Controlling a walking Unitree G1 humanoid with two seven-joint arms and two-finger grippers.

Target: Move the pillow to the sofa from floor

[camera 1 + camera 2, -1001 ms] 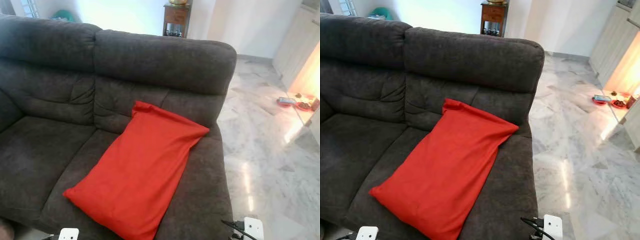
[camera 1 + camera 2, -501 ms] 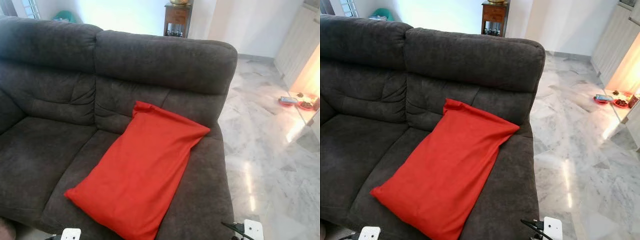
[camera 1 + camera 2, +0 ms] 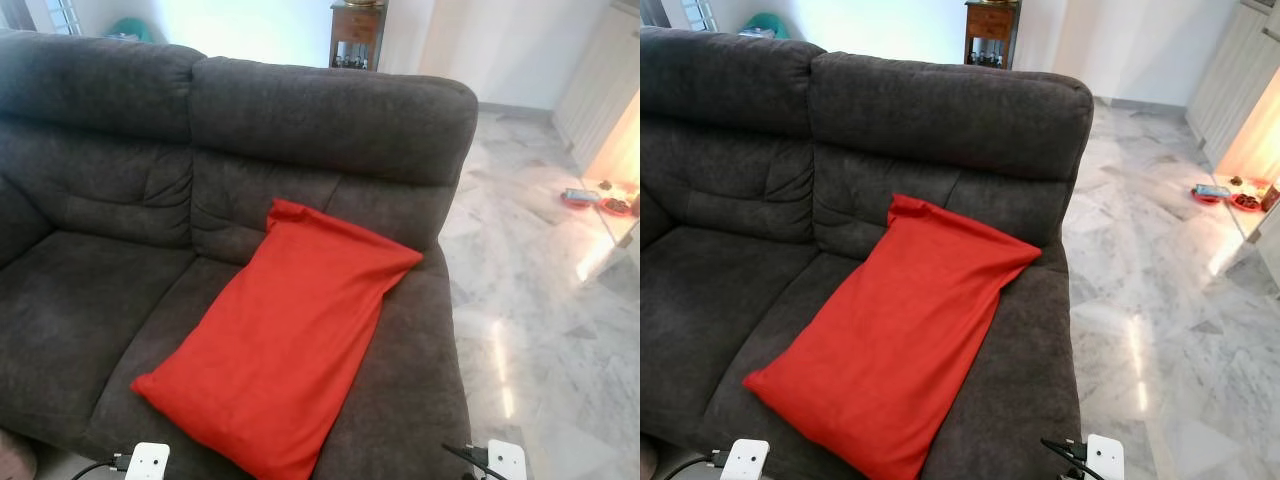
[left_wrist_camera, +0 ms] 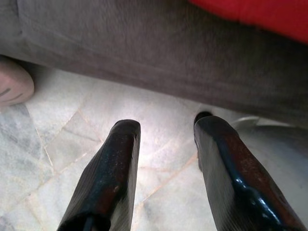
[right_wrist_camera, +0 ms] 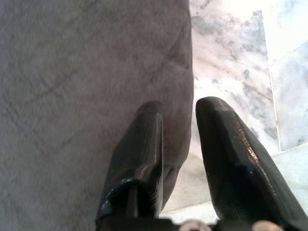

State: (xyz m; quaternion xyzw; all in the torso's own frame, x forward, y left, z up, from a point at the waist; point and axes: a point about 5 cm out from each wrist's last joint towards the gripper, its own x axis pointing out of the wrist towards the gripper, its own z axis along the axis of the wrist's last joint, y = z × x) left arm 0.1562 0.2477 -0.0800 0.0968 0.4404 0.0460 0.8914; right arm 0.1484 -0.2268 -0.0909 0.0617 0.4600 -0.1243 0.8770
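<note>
The red pillow [image 3: 285, 345] lies on the right seat of the dark grey sofa [image 3: 90, 300], its upper end leaning against the backrest. Nothing is touching it. Both arms hang low in front of the sofa, their white wrist parts [image 3: 148, 460] at the bottom edge of the eye views. My left gripper [image 4: 167, 126] is open and empty over the marble floor just before the sofa's base, with the pillow's edge [image 4: 255, 14] above it. My right gripper [image 5: 182, 107] is open and empty beside the sofa's right front corner [image 5: 96, 72].
Glossy marble floor [image 3: 540, 290] stretches to the right of the sofa. A small wooden cabinet [image 3: 356, 35] stands behind the backrest. Red dishes [image 3: 600, 200] sit on the floor at the far right. A pinkish round object [image 4: 12, 84] lies on the floor by the sofa's left front.
The view has shifted slightly. The left wrist part has risen a little into the bottom of the picture. The pillow has stayed in place on the sofa.
</note>
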